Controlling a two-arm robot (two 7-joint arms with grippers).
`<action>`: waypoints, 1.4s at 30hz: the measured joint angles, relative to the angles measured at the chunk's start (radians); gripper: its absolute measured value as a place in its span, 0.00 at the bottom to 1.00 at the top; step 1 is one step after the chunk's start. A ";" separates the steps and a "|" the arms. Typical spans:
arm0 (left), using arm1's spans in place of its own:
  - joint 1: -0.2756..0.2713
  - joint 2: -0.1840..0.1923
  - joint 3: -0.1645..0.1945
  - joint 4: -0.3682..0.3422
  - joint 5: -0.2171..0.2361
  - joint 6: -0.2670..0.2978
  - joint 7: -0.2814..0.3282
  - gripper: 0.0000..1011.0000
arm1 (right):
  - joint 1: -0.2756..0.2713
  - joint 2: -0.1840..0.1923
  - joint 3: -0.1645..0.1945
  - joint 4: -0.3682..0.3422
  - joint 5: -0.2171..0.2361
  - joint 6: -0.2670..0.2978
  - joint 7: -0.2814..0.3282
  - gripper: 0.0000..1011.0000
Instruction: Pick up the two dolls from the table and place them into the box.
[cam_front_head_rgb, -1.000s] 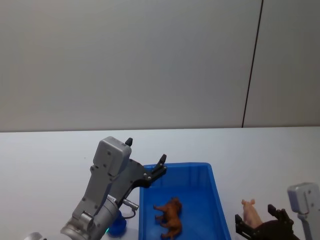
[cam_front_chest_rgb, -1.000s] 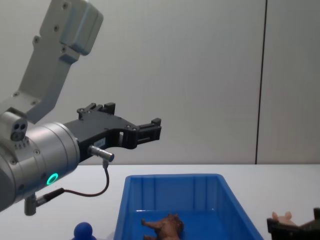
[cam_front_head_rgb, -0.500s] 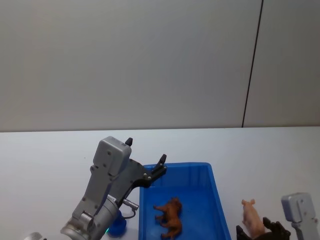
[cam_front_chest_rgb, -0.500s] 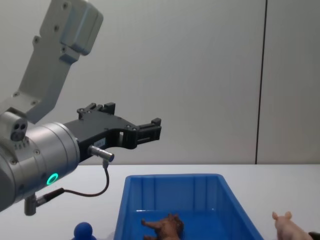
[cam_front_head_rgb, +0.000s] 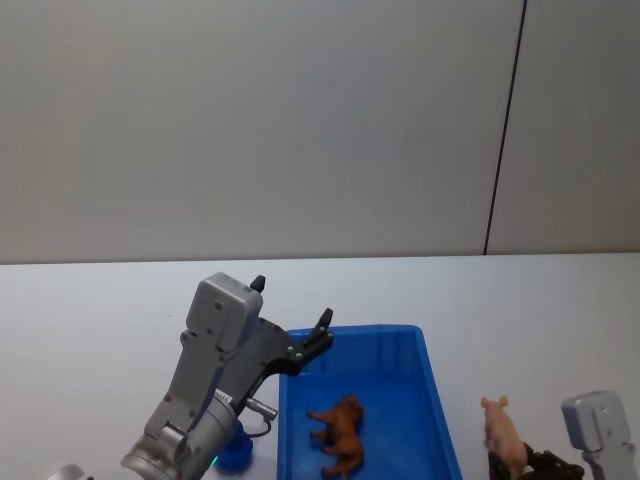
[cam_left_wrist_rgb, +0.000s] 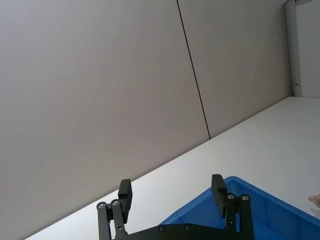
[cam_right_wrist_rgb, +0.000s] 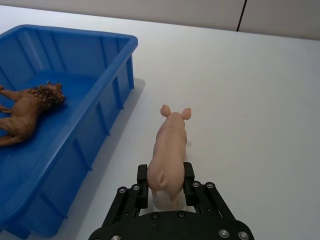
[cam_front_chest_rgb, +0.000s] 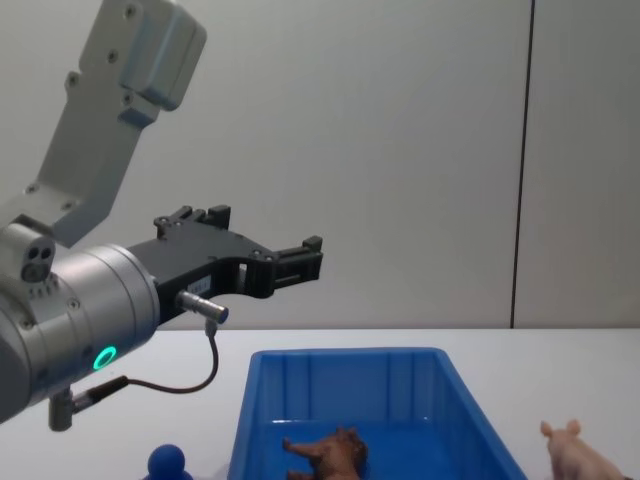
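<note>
Right gripper (cam_right_wrist_rgb: 166, 186), fingers pinched on the rump of the pink pig (cam_right_wrist_rgb: 169, 145) at 3 o'clock of the blue bin (cam_right_wrist_rgb: 112, 90) with the brown lion (cam_right_wrist_rgb: 27, 112) inside, needed a straight lift clearing the rim, while left gripper (cam_left_wrist_rgb: 171, 192) hung spread wide at 11 o'clock.

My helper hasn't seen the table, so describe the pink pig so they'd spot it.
Find the big blue box on the white table. Right of it stands the pink pig, rump between the fingers of the right gripper. Unlike the brown lion, it is pale and outside the box.
</note>
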 joint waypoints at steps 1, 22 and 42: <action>0.000 0.000 0.000 0.000 0.000 0.000 0.000 0.99 | -0.002 0.000 0.000 -0.004 -0.005 -0.006 -0.003 0.37; 0.000 0.000 0.000 0.000 0.000 0.000 0.000 0.99 | 0.009 0.004 -0.001 -0.083 -0.043 -0.112 0.079 0.37; 0.000 0.000 0.000 0.000 0.000 0.000 0.000 0.99 | 0.112 -0.063 -0.036 -0.016 -0.006 -0.113 0.284 0.41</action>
